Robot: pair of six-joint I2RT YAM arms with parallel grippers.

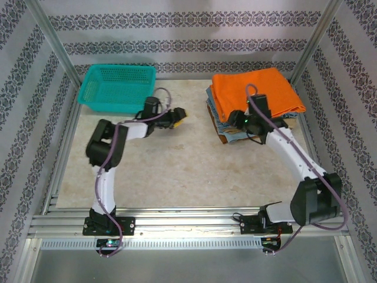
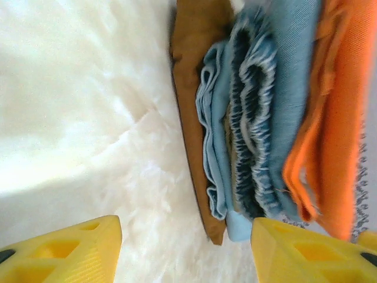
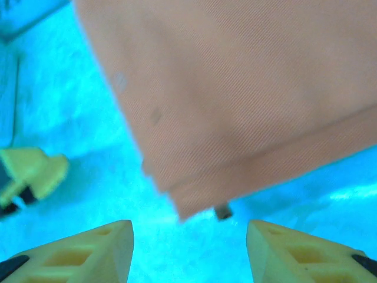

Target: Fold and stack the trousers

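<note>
**Trousers (image 1: 256,91) lie folded on top of the pile, both grippers open and empty**

The bright orange pair is the top layer of a stack at the far right of the table (image 1: 177,171), folded into a rough rectangle. Seen side-on from the left wrist, the stack has the tan pair (image 2: 191,88) at the bottom against the table. Above it comes the light blue denim pair (image 2: 253,118) in several rumpled folds, then the orange cloth on top.

The right gripper (image 3: 188,247) hangs by the near left corner of the pile. Its yellow fingers stand well apart with nothing between them, and the orange hem lies beyond the tips, clear of them.

The left gripper (image 2: 185,247) is out over the middle of the table, left of the pile and pointed at its side, apart from it. Its fingers too are spread wide, with bare table top showing through the gap. From the right wrist, one of its yellow fingers shows at the left edge, low near the table.

A teal basket (image 1: 118,88) stands at the far left corner, well apart from the pile.
</note>
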